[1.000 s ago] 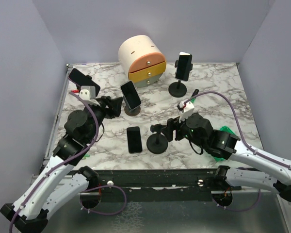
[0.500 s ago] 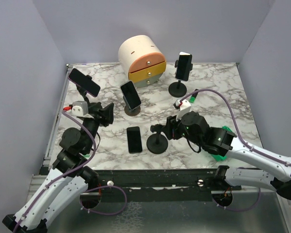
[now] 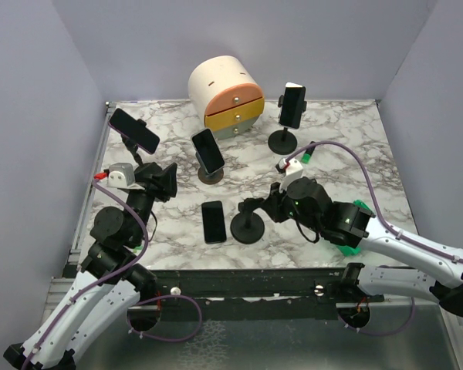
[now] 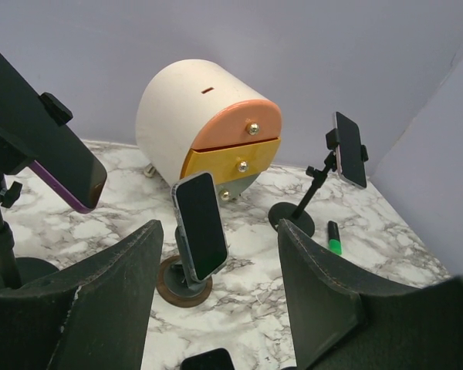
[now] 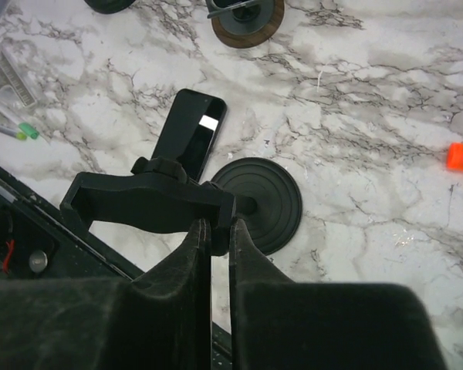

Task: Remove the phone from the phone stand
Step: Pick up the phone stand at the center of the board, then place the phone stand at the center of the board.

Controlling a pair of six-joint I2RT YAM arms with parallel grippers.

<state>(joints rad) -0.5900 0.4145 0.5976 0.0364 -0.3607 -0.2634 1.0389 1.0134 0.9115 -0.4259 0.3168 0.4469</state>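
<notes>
A black phone (image 3: 213, 221) (image 5: 189, 135) lies flat on the marble table, screen up. Just to its right stands an empty black phone stand (image 3: 248, 228) with a round base (image 5: 258, 204) and a bare clamp (image 5: 150, 202). My right gripper (image 3: 272, 208) (image 5: 220, 226) is shut on one end of the stand's clamp. My left gripper (image 3: 166, 181) (image 4: 216, 301) hangs open over the left of the table with nothing between its fingers. It faces a phone on a brown-based stand (image 3: 208, 152) (image 4: 201, 226).
Another phone sits on a tall stand at the left edge (image 3: 135, 129) (image 4: 42, 139), and one on a stand at the back (image 3: 293, 105) (image 4: 347, 149). A round drawer unit (image 3: 226, 94) stands at the back. A green marker (image 4: 333, 237) lies near the back stand.
My right gripper has shut on the empty stand's clamp, and the stand has shifted slightly. My left arm has drawn back to the left, away from the brown-based stand.
</notes>
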